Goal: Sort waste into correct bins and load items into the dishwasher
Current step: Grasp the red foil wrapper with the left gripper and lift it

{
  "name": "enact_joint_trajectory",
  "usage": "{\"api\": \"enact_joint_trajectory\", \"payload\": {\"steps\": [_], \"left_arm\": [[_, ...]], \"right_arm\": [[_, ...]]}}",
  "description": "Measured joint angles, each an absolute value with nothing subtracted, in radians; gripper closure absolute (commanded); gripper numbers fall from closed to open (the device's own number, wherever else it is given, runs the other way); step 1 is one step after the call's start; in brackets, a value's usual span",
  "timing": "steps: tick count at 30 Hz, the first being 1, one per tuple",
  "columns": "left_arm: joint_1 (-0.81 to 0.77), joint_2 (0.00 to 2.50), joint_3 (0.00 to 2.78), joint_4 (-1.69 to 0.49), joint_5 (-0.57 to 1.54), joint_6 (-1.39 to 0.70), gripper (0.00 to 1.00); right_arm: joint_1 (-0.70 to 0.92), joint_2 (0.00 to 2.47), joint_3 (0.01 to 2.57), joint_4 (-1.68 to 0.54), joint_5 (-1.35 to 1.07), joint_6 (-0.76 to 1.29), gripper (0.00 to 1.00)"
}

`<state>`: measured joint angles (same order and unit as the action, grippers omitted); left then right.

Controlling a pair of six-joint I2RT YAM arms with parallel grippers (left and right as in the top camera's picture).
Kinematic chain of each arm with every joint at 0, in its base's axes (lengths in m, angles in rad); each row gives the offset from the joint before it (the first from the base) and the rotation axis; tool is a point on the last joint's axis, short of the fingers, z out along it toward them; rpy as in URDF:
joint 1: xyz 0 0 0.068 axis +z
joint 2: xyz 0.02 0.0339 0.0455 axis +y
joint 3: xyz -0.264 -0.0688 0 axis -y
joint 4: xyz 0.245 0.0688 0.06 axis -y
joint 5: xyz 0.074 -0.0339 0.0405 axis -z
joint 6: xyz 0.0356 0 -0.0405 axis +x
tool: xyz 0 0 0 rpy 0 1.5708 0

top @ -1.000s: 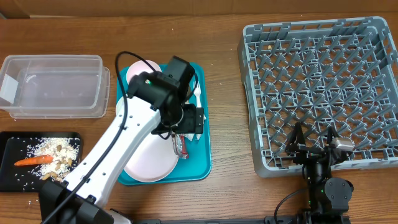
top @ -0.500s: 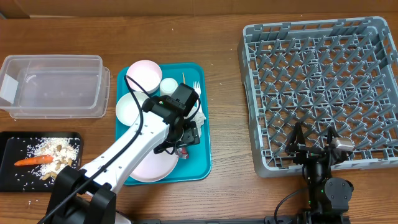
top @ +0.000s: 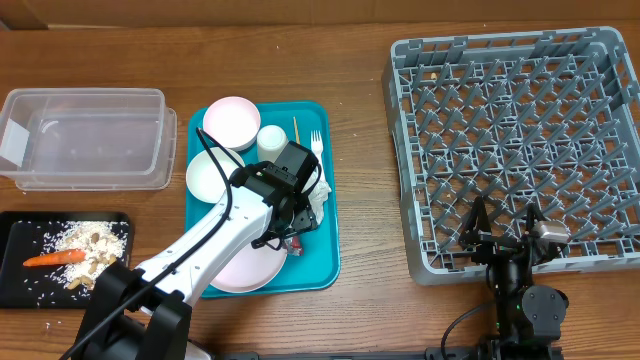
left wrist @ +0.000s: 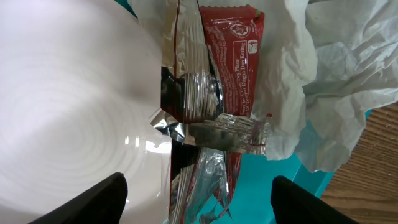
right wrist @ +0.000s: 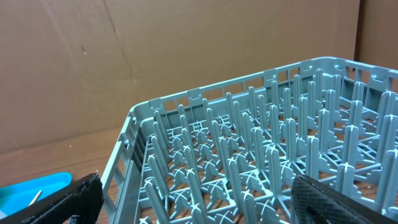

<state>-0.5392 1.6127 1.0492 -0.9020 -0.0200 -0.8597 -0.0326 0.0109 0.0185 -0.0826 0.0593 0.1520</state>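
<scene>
The left claw (left wrist: 199,190) hangs spread astride the snack wrapper (left wrist: 214,93), which lies on the teal tray (top: 328,262) at the plate's (left wrist: 68,112) 2 o'clock rim. The napkin (left wrist: 336,81) overlaps its 1 o'clock edge, so closing may snag both or skid off slick foil.

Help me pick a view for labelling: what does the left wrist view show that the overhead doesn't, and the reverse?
Left wrist only: the wrapper's print and silver foil, with the left fingers apart on either side of it. Overhead only: the tub, the black tray with the carrot, the rack, the cup and the fork. Both: wrapper, napkin, plate and teal tray.
</scene>
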Motion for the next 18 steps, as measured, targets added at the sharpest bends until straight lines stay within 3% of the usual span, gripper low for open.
{"api": "enact_joint_trajectory", "payload": {"steps": [13, 18], "left_arm": [[-0.549, 1.613, 0.995, -0.859, -0.019, -0.863, 0.32], [-0.548, 1.613, 0.993, -0.848, -0.016, -0.862, 0.55]], "right_arm": [[-0.033, 0.011, 0.019, -0.082, 0.059, 0.152, 0.0], [-0.033, 0.011, 0.019, -0.083, 0.059, 0.152, 0.0]]}}
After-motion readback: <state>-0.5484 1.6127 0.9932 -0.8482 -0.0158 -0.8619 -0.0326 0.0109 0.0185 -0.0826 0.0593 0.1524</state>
